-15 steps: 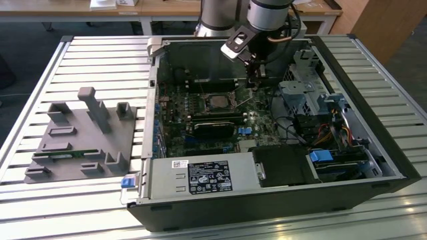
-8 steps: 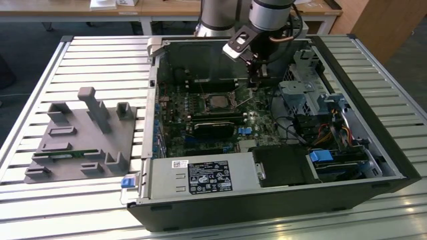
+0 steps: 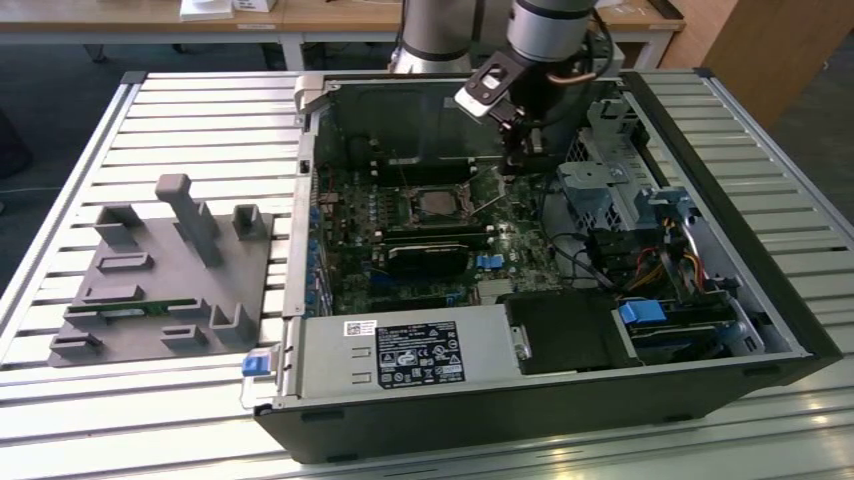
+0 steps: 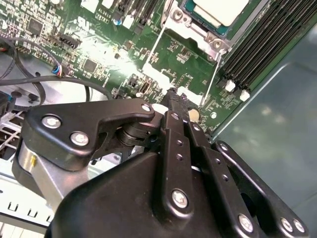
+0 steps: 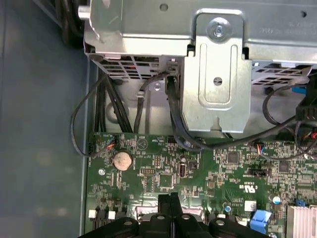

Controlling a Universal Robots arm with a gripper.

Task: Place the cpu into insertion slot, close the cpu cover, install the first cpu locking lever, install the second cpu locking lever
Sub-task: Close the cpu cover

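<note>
In the exterior view, the gripper point(image 3: 514, 165) is seen lowered inside the open computer case point(image 3: 747, 330), just beside the insertion slot point(image 3: 434, 203), on the exterior view's right. In the second wrist view, its jaws are pressed together with nothing seen between them. The cpu point(image 4: 220, 7) is seated in the slot, and a thin silvery frame, possibly the cpu cover point(image 4: 154, 68), lies between them. In the first wrist view, the closed fingertips point(image 5: 165, 199) are held over the green board point(image 5: 148, 173), near a coin battery point(image 5: 122, 160).

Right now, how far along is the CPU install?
Done: the cpu sits in the insertion slot with the cpu cover down around it. In hand: the gripper, shut, hangs beside the slot; nothing visibly held. Left: a thin wire lever by the slot appears raised, so locking looks unfinished.
</note>
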